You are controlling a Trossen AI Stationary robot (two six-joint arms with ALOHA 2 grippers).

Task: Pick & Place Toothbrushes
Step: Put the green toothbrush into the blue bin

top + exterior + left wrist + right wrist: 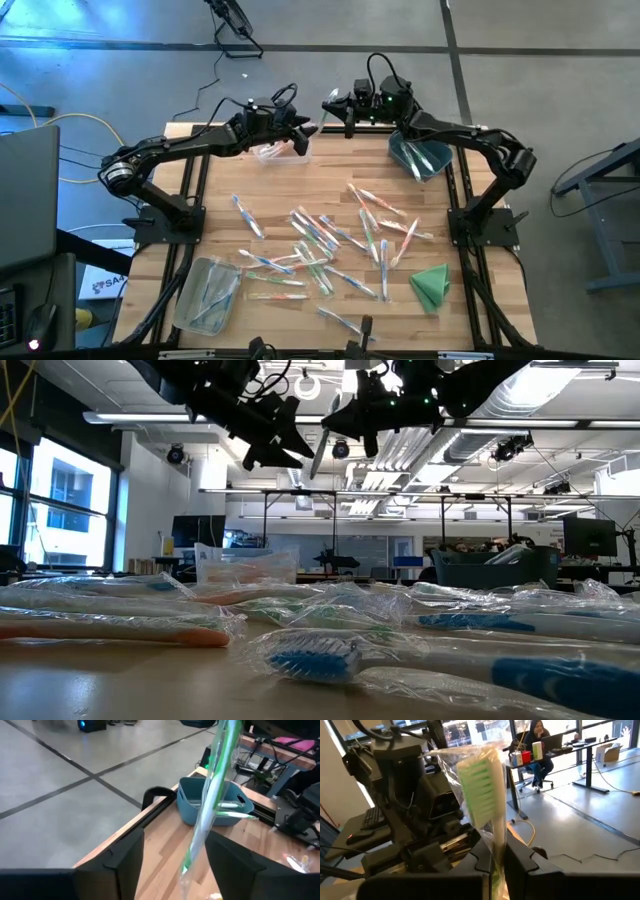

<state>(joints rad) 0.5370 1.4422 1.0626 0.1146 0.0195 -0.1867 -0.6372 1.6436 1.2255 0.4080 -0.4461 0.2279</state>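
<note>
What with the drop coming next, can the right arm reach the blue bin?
Probably yes: the right gripper, shut on a toothbrush, hangs near the blue bin, with nothing between them.

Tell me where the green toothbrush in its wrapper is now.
The green toothbrush is held up in the air by the right tool, at the far edge of the table, between the clear bin and the blue bin.

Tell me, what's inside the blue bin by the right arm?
A few wrapped toothbrushes lie inside the blue bin. A green toothbrush hanging in front and the bin's own wall hide whatever lies deeper inside.
</note>
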